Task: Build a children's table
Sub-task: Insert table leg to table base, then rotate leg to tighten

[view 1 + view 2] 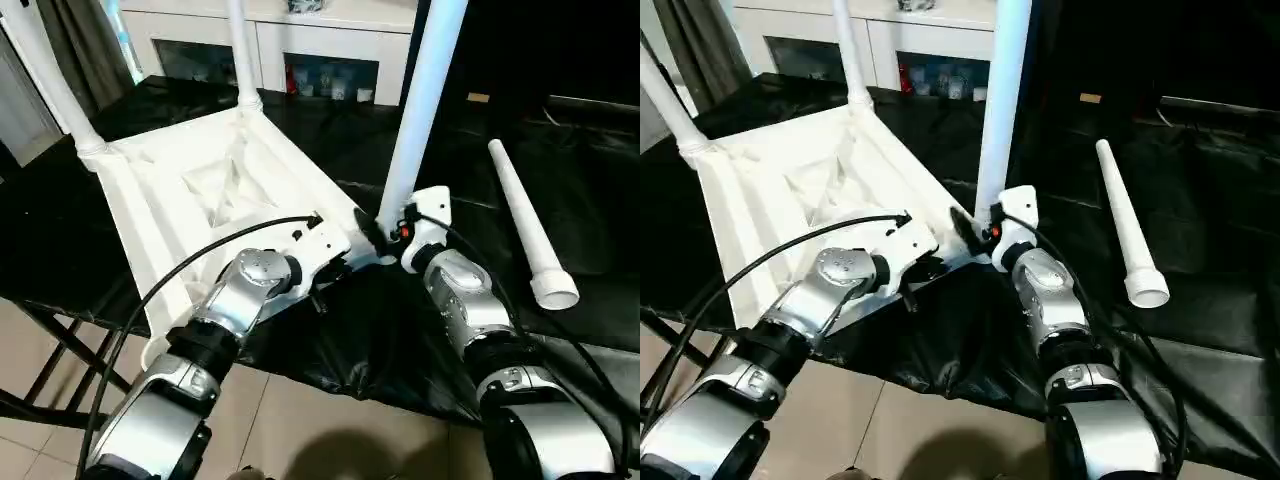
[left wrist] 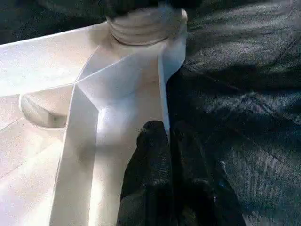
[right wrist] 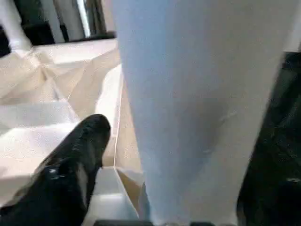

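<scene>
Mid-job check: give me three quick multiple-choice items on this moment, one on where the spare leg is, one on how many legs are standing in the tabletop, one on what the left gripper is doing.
1. Where is the loose leg?
A. Lying on the black cover to the robot's right of the tabletop
B. Leaning on the cabinet
C. On the floor tiles

2. How many legs stand up from the tabletop's corners?
A. One
B. Three
C. Four

3. What is the left gripper doing?
A. Open above the cover
B. Shut on the tabletop's edge
C. Holding a leg

Answers:
1 A: it lies flat on the dark cover, apart from the tabletop.
2 B: two far legs and the near leg by the right gripper.
3 B: the left wrist view shows its fingers pinched on a thin white rim.
</scene>
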